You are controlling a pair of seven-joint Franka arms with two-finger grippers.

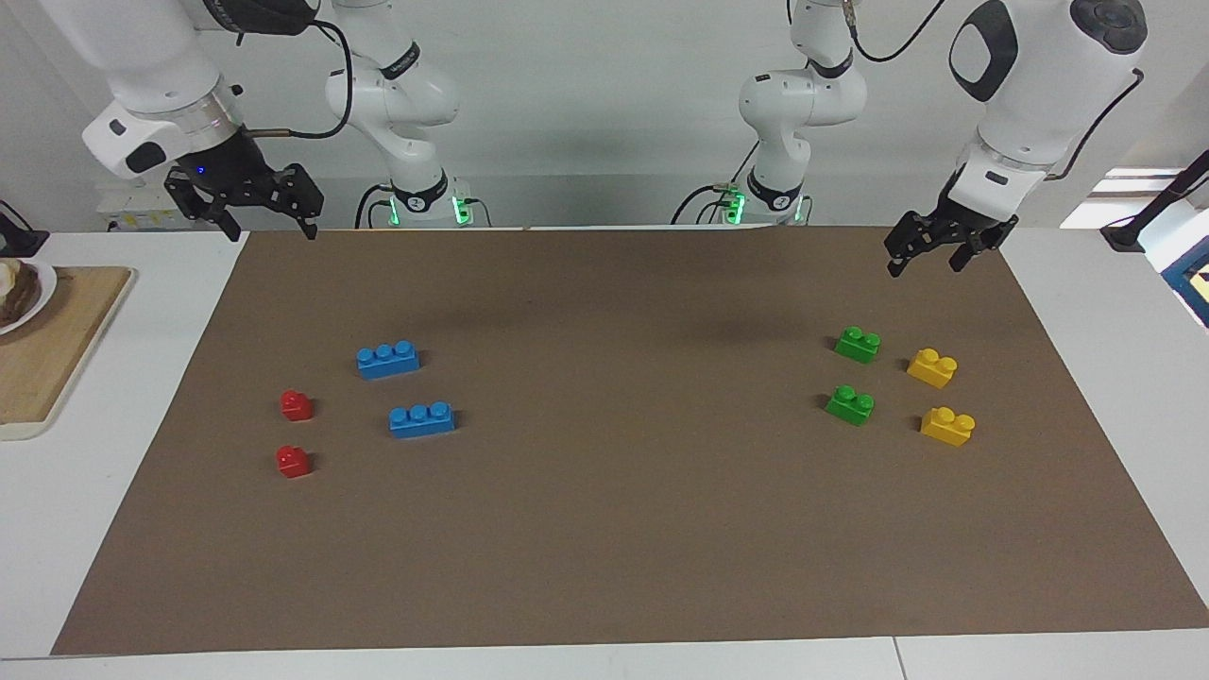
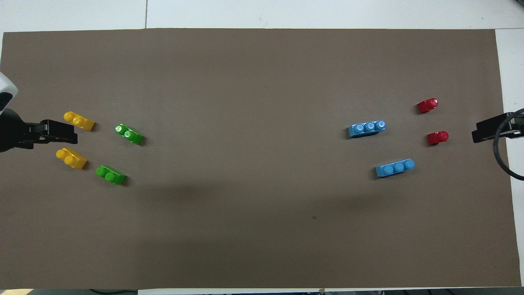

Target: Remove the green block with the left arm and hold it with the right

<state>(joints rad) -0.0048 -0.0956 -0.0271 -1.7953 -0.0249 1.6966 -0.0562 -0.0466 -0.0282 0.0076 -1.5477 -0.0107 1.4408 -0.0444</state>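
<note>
right tool (image 1: 269, 227) up over the mat (image 1: 604, 529) corner at its own end, fingers wide, nothing in them; red blocks (image 1: 296, 405) and blue bricks (image 1: 388, 360) lie below it, apart, sorted by colour. the green block (image 1: 858, 344) sits with its twin (image 1: 850, 405), both loose on the mat, yellow bricks (image 1: 932, 367) just beside. left tool (image 1: 929, 255) hangs above that cluster, wide and empty, likely poised to drop onto a green one.

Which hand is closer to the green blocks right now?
Left. The left hand hangs open above the mat at the green blocks' end, by the yellow blocks. The right hand hangs open at the opposite end, past the red blocks.
</note>
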